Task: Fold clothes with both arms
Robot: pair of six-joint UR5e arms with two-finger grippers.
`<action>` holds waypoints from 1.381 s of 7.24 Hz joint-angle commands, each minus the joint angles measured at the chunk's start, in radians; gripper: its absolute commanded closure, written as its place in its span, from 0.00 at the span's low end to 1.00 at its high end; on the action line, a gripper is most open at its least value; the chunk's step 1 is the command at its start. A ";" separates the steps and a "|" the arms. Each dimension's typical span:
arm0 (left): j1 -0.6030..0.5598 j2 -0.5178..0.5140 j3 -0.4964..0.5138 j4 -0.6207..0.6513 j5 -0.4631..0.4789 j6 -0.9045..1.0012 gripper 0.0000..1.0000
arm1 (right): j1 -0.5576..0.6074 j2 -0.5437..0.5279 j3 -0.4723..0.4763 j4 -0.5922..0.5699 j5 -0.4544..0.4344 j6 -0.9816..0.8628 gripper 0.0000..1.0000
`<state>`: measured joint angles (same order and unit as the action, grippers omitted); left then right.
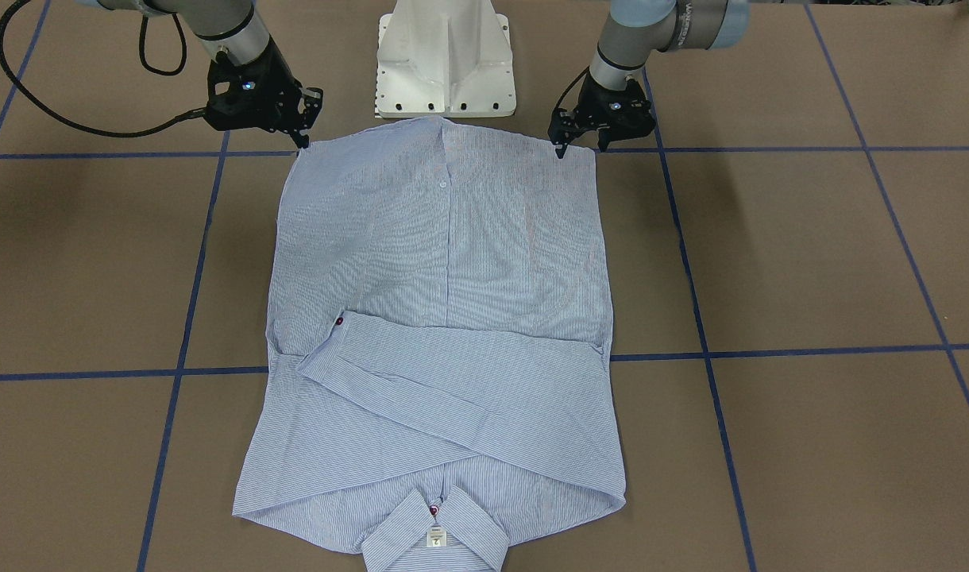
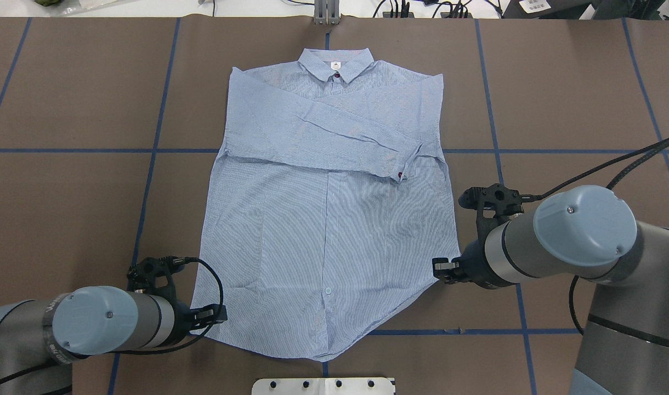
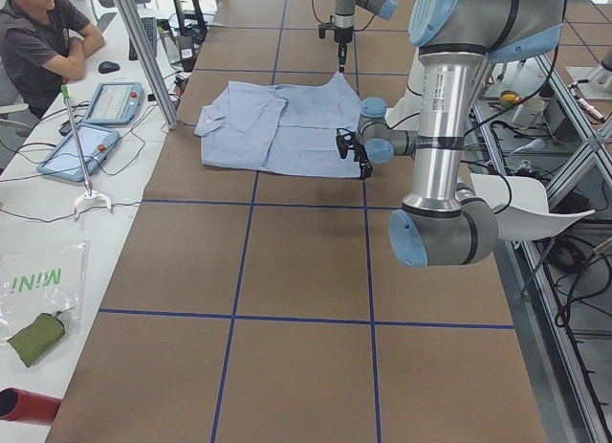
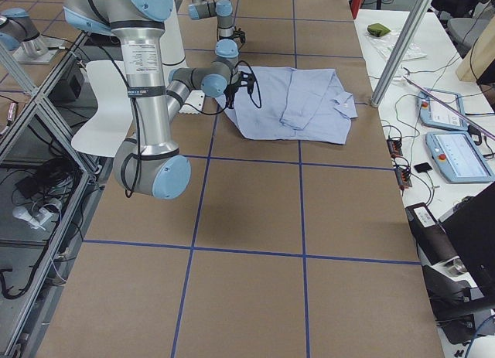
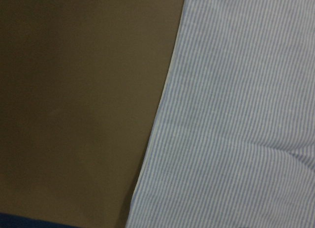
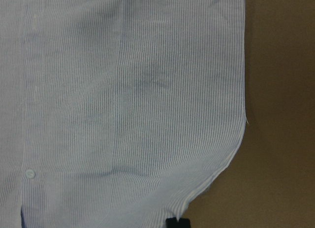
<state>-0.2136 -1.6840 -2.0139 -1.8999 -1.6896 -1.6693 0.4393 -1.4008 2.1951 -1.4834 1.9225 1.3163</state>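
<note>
Shirt (image 1: 445, 254) lies on the bench (image 1: 810, 262) with one hem corner lifted by the right claw, front up, hem nearest the white pedestal base (image 1: 445, 63), collar (image 1: 437, 536) at the end far from it, sleeves (image 1: 461, 381) folded across the chest. Left claw (image 1: 581, 146) stands at the hem corner on the base's left side, fingers spread. Right claw (image 1: 303, 141) sits at the opposite hem corner, fingers pressed together.

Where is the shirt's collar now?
Overhead view: the collar sits at the top centre of the shirt, near the far table edge, just beyond the folded sleeve.
</note>
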 commanded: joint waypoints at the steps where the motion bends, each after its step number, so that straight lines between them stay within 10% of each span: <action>1: 0.002 -0.003 0.017 0.001 0.001 -0.001 0.22 | 0.002 0.000 -0.001 0.000 0.001 0.000 1.00; 4: 0.000 -0.002 0.017 0.001 -0.001 -0.001 0.47 | 0.007 0.014 -0.002 -0.001 0.003 0.000 1.00; 10: -0.020 -0.003 0.003 0.036 -0.001 0.003 0.48 | 0.018 0.014 -0.002 -0.001 0.006 -0.002 1.00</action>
<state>-0.2316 -1.6885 -2.0106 -1.8650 -1.6905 -1.6666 0.4549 -1.3867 2.1936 -1.4849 1.9260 1.3158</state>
